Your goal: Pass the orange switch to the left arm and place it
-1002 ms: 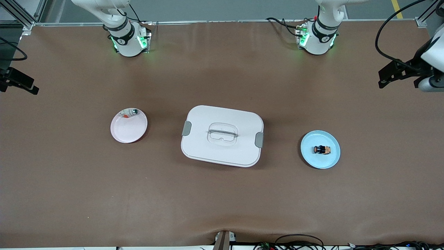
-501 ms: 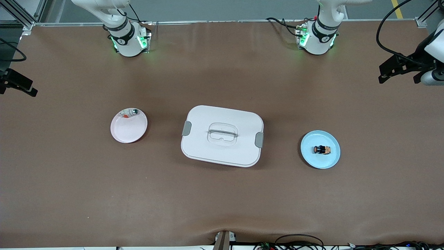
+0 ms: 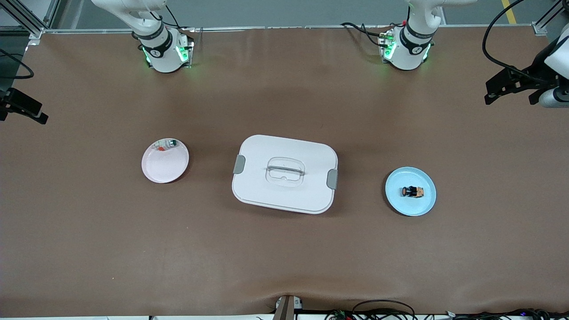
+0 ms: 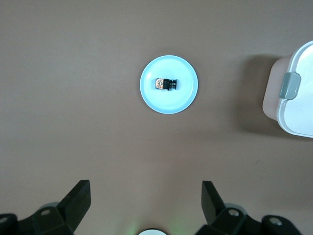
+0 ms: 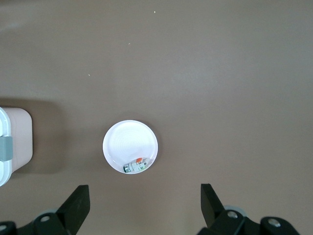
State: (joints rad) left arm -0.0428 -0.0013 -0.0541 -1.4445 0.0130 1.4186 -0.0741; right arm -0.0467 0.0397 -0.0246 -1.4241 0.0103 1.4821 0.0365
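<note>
The orange switch lies on its side in the middle of a blue plate, its black end turned toward the box and its tan end toward the left arm's end of the table; the left wrist view shows the same switch on the same plate; the box, white with grey latches and a clear lid handle, sits shut at mid-table between the blue plate and a pink plate; a small green-capped component rests at the pink plate's rim, on the side away from the front camera; the left gripper hangs high over bare table at the left arm's end, fingers spread wide and empty; the right gripper hangs likewise over the right arm's end, fingers wide apart, holding nothing.
</note>
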